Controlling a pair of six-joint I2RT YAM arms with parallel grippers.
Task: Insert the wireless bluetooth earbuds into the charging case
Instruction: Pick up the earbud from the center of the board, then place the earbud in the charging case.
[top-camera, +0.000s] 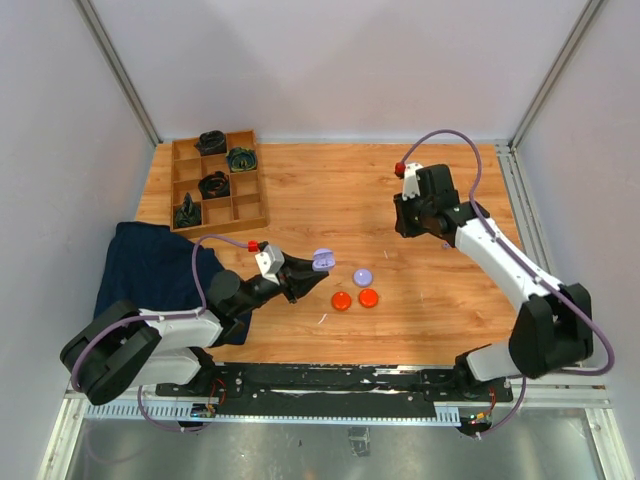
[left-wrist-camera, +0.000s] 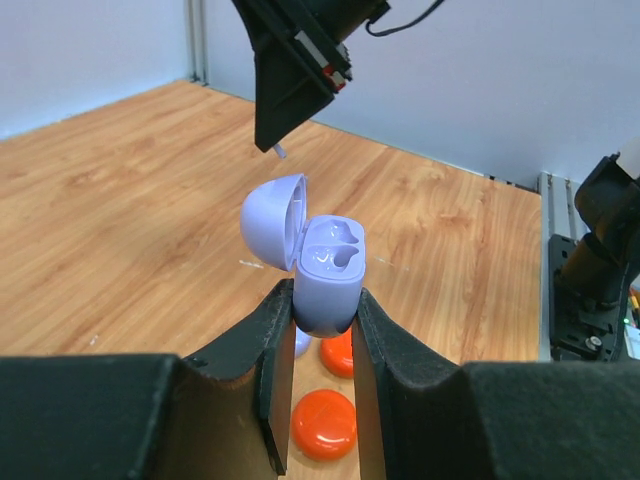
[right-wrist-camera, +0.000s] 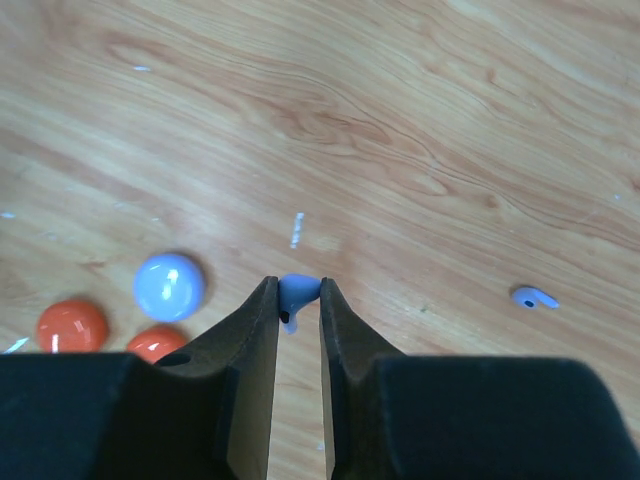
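The left tool (left-wrist-camera: 322, 312) is clamped on the lower body of a glossy lavender plastic charging case (left-wrist-camera: 332, 270). It holds the case above the middle of the wooden tabletop (top-camera: 330, 190), lid hinged open and both moulded wells facing up, empty. The right tool (right-wrist-camera: 298, 302) is closed on a tiny lavender stemmed earbud (right-wrist-camera: 298, 290), pinched at the bulb with a bit of stem showing below the fingertips. In the left wrist view it hangs above and beyond the case, not yet over the wells. A second lavender earbud (right-wrist-camera: 533, 297) lies loose on the wood.

The earbud looks very light, hard and smooth, so it could twist or slip out of a hard pinch. A gentle hold across the bulb, leaving the stem free to enter its well, seems best. The case is equally slick, and its hinge is probably delicate.

There is bare wood between the tools. The lavender disc (top-camera: 363, 277) and two orange-red discs (top-camera: 341, 300) lie just below the case. The wooden compartment tray (top-camera: 215, 180) far left and the dark blue cloth (top-camera: 150, 265) near left are close together. The raised lid is the edge to avoid.
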